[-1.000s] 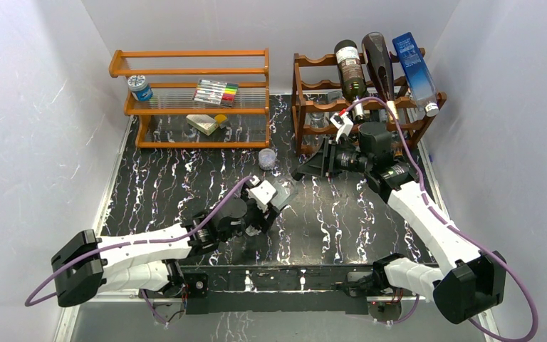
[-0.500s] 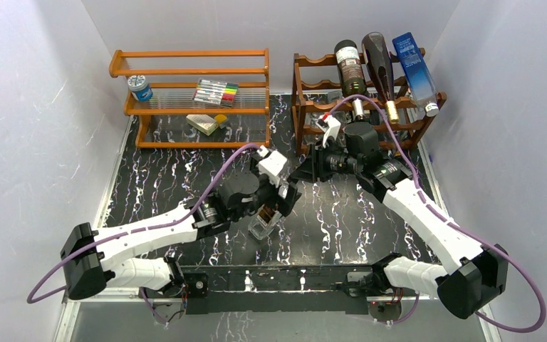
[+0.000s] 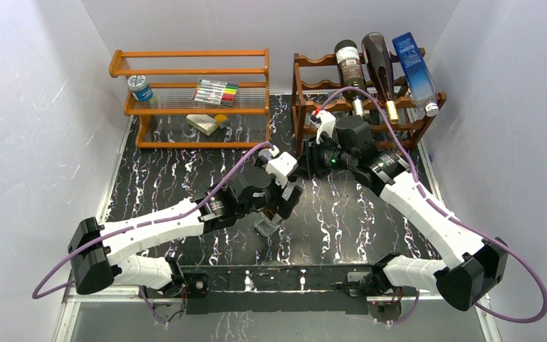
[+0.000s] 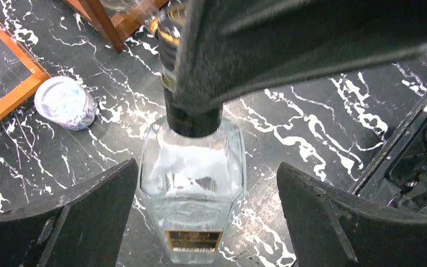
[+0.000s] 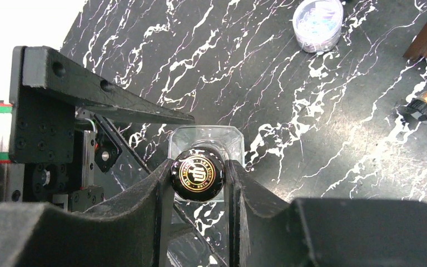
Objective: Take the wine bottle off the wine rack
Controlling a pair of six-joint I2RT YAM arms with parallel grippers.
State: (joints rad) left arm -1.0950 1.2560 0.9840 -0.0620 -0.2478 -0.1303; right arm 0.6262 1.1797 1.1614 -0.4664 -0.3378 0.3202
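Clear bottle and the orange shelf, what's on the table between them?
A small round container lies on the table between the clear bottle and the orange shelf, nearer the shelf. The left wrist view shows it.

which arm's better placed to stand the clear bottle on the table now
Right, probably. The right hand is shut on the black cap of the clear bottle, so it controls the bottle. The left hand is open, its jaws wide either side of the glass, gripping nothing.
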